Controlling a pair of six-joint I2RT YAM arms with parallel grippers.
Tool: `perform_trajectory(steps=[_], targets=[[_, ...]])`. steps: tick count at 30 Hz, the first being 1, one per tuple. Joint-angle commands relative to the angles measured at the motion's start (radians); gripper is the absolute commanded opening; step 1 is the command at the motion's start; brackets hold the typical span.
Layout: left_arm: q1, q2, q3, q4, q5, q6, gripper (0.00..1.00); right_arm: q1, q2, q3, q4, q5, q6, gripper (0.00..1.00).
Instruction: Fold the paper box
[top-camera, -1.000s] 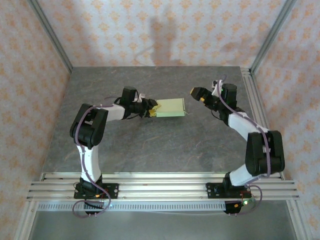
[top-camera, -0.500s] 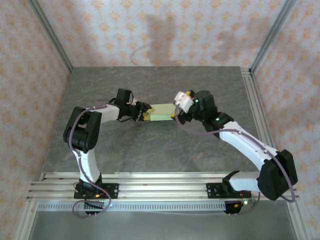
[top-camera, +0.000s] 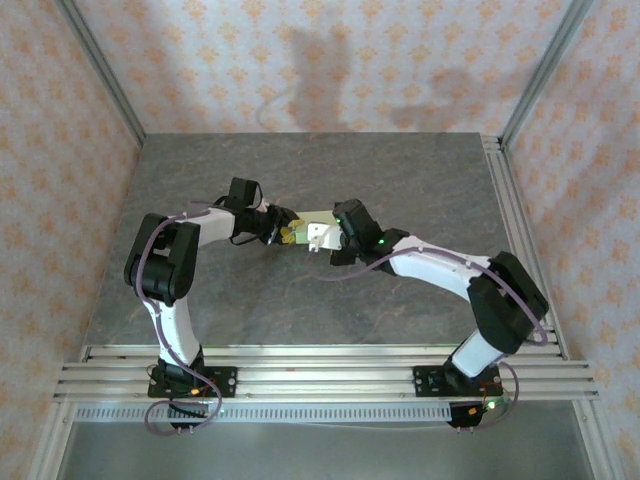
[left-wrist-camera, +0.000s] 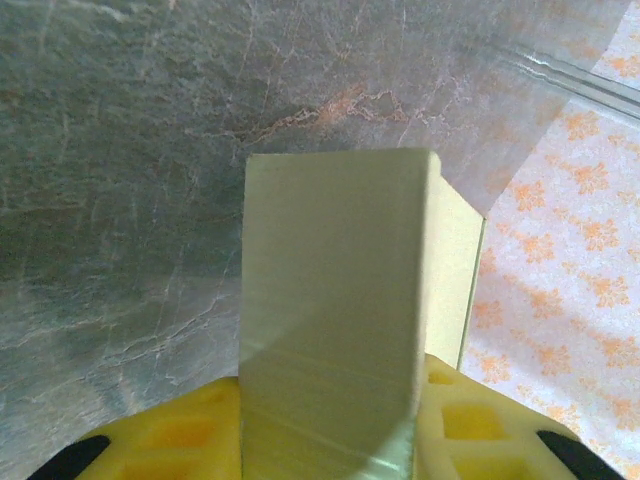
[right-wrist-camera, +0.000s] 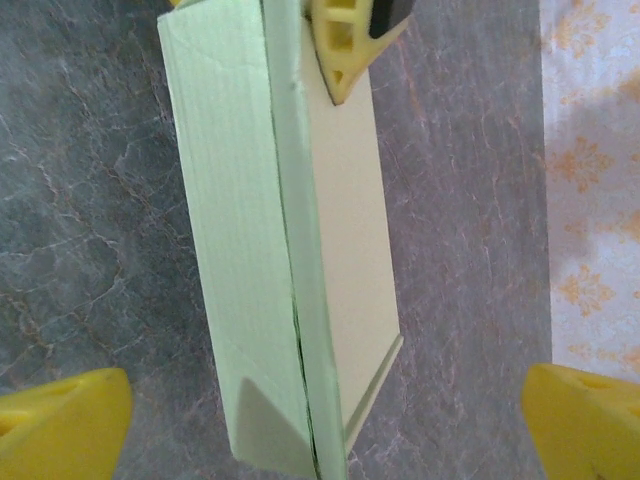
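The paper box (top-camera: 312, 217) is a pale green, flat rectangular box held just above the grey table, left of centre. My left gripper (top-camera: 287, 235) is shut on its left end; in the left wrist view the box (left-wrist-camera: 335, 300) stands narrow between the yellow fingers (left-wrist-camera: 170, 440). My right gripper (top-camera: 326, 236) hovers at the other end, open. In the right wrist view the box (right-wrist-camera: 250, 230) runs away between the wide-apart fingertips (right-wrist-camera: 60, 415), without touching them. A flap on its right side stands slightly ajar. The left gripper's yellow fingertip (right-wrist-camera: 350, 45) shows at the far end.
The grey marbled table (top-camera: 400, 170) is walled by patterned panels on three sides. An aluminium rail (top-camera: 505, 200) runs along the right edge, and the mounting rails (top-camera: 320, 365) cross the near edge. The right arm's forearm (top-camera: 430, 265) stretches across the table's middle.
The right arm has swung from the right side across to the box, its open gripper now at the box's end. The left gripper has drawn the box slightly left.
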Motion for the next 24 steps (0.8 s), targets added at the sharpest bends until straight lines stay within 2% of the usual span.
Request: perform_trajectory(steps=[1,7,10,16,19,24], targets=[[0.006,-0.043,-0.009,-0.011,0.029,-0.002,0.34,0.005,0.034,0.023,0.068,0.057,-0.058,0.99],[0.006,-0.042,-0.007,-0.004,0.031,-0.017,0.34,0.011,0.088,0.007,0.134,0.078,-0.077,0.99],[0.006,-0.048,-0.007,-0.011,0.031,-0.016,0.34,0.024,0.117,-0.017,0.231,0.124,-0.102,0.99],[0.007,-0.050,-0.011,-0.013,0.031,-0.017,0.34,0.031,0.159,-0.043,0.360,0.175,-0.129,0.80],[0.006,-0.053,-0.013,-0.015,0.030,-0.017,0.34,0.031,0.163,-0.045,0.371,0.175,-0.134,0.73],[0.006,-0.049,-0.011,-0.017,0.026,-0.018,0.35,0.031,0.154,-0.045,0.348,0.167,-0.125,0.56]])
